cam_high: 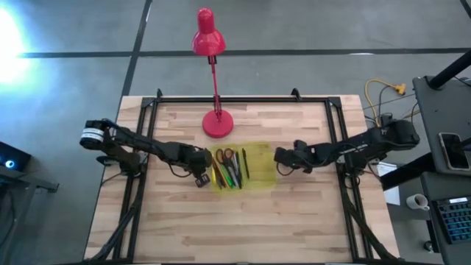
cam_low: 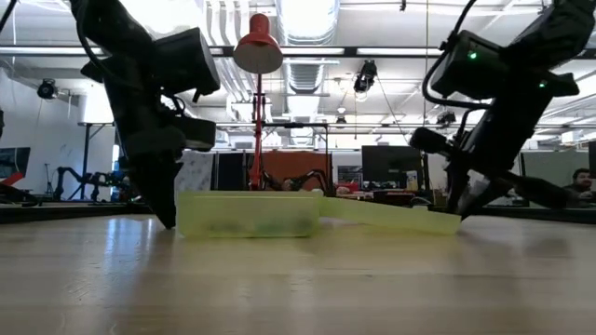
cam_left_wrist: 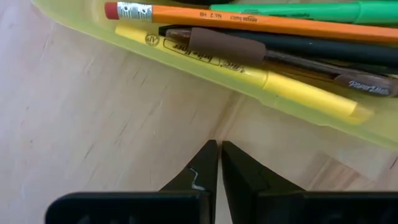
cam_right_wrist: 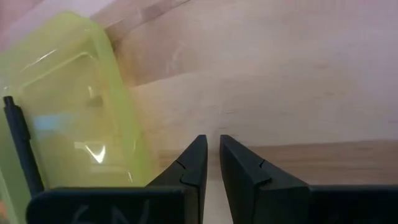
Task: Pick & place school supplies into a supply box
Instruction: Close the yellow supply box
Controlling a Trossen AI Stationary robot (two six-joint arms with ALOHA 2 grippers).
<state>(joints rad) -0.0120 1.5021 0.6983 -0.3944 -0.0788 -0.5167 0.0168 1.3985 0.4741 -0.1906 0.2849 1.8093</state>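
The box (cam_high: 259,156) is seen lying open at the middle of the counter (cam_high: 235,221), just in front of the lamp (cam_high: 214,121), whose round red base rests on the counter behind it. In the high view, the scissors (cam_high: 224,157), the marker (cam_high: 234,174) and a cluster of pens and pencils are gathered in the box's left half, while 1 black pen (cam_high: 245,163) lies apart from them toward the middle; the box's right half appears bare. In the left wrist view, an orange pencil (cam_left_wrist: 249,20) with a red eraser, a yellow highlighter (cam_left_wrist: 273,84) and dark pens (cam_left_wrist: 249,48) are shown lying side by side against the translucent wall. The left gripper (cam_high: 200,177) is placed low on the counter just beside the box's left edge, with its 2 fingers drawn together and nothing held between them. The right gripper (cam_high: 280,157) is set close to the box's right edge, its tips near the counter; its fingers are parted only by a narrow slit, and nothing is gripped. In the low view, the box's deeper half (cam_low: 250,214) is seen beside the left arm, and the flatter half (cam_low: 391,216) reaches toward the right arm. A person (cam_low: 582,181) is partly visible in the room beyond the counter.
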